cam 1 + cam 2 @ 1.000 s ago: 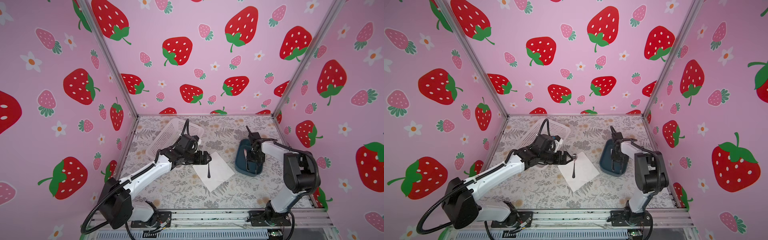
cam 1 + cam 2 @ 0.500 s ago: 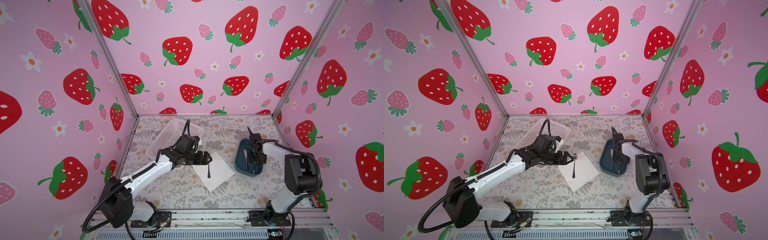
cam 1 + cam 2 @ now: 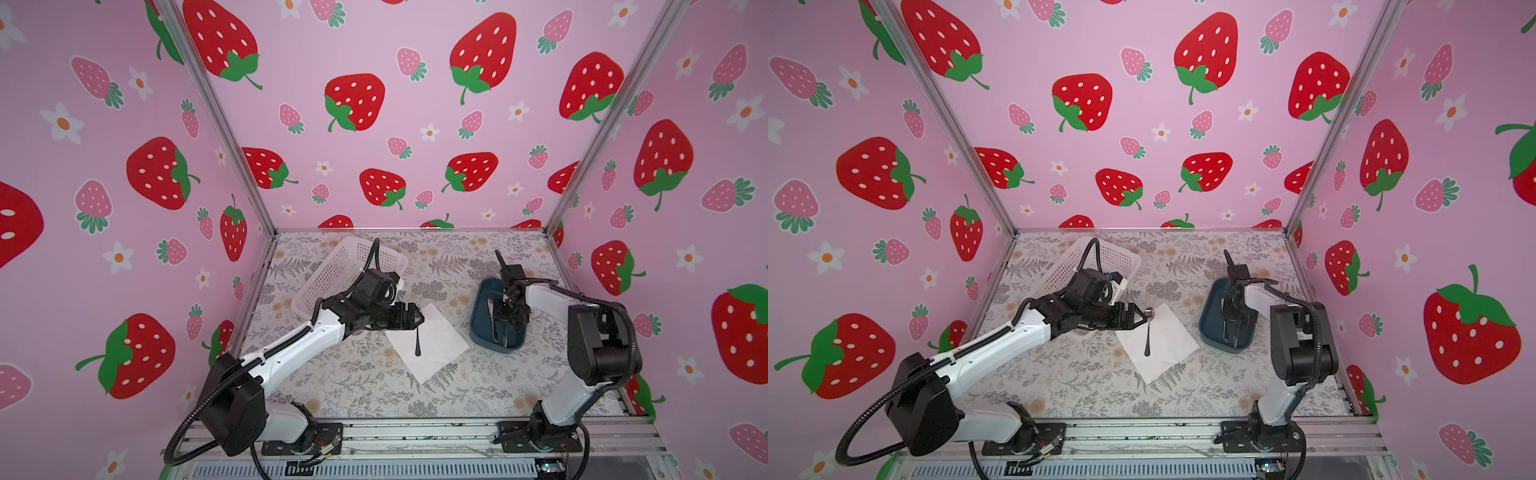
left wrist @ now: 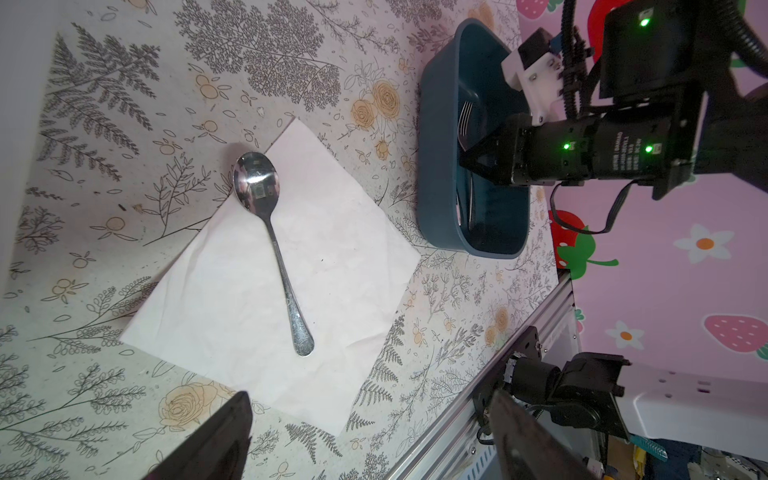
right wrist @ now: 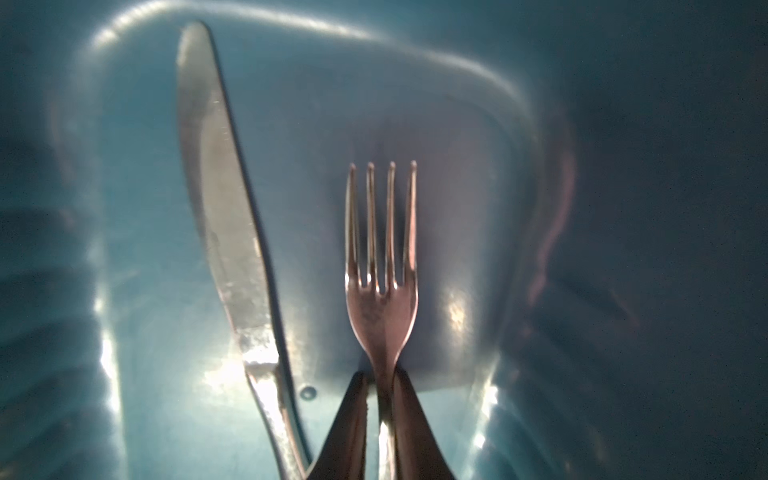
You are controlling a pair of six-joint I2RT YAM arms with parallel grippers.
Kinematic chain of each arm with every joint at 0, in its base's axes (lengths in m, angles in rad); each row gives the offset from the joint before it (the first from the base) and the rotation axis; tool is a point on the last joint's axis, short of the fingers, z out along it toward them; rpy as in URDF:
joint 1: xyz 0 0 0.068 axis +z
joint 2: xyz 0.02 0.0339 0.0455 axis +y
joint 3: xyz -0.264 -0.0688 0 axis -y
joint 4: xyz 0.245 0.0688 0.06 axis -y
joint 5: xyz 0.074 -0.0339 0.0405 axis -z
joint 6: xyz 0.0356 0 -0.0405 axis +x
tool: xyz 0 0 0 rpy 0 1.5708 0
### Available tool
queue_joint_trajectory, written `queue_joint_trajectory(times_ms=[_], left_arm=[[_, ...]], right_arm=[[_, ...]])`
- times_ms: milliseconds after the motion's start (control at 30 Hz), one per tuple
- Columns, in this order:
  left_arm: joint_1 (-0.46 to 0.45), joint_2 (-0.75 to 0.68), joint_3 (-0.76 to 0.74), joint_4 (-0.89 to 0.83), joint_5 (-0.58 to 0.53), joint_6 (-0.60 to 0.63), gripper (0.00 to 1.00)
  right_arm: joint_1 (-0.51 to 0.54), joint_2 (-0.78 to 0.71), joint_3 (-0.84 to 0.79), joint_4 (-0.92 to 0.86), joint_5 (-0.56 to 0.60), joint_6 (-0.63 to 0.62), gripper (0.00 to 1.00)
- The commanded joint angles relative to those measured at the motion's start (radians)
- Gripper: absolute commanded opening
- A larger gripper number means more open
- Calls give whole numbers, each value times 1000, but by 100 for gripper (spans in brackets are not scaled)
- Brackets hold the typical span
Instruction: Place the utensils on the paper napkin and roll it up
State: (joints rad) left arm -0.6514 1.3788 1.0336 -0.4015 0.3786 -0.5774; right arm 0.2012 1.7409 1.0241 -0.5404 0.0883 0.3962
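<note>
In tub, centre-right of a top view, fork is being pinched at neck by R gripper, jaws just closed in; knife beside. Spoon is lying on napkin, mid-frame. L gripper is being held wide open, empty. Re-grip probably next.

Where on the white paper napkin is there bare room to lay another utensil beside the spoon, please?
The widest bare patch of the white square paper napkin lies between the shiny metal spoon and the blue plastic tub. A smaller patch borders the spoon's other side. The far-left edge is crowded: the open left pincer hovers by the spoon's bowl.
</note>
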Motion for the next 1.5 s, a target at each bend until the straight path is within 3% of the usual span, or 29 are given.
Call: queue_joint_trajectory(times_ms=[0, 267, 533, 800, 1167, 1467], left_arm=[[-8, 4, 45, -7, 25, -3, 91], [-60, 87, 120, -56, 50, 13, 91], [-182, 294, 329, -128, 59, 31, 94], [-227, 414, 488, -172, 54, 39, 96], [-235, 413, 473, -164, 66, 30, 96], [-234, 380, 450, -185, 47, 40, 95]], right_arm=[[-21, 75, -26, -44, -53, -44, 17], [-35, 99, -57, -51, -96, -67, 17], [-34, 77, -24, -123, -99, -94, 22], [-34, 133, -7, -131, -82, -95, 18], [4, 135, 2, -178, -59, -93, 18], [6, 80, 14, -167, -49, -66, 6]])
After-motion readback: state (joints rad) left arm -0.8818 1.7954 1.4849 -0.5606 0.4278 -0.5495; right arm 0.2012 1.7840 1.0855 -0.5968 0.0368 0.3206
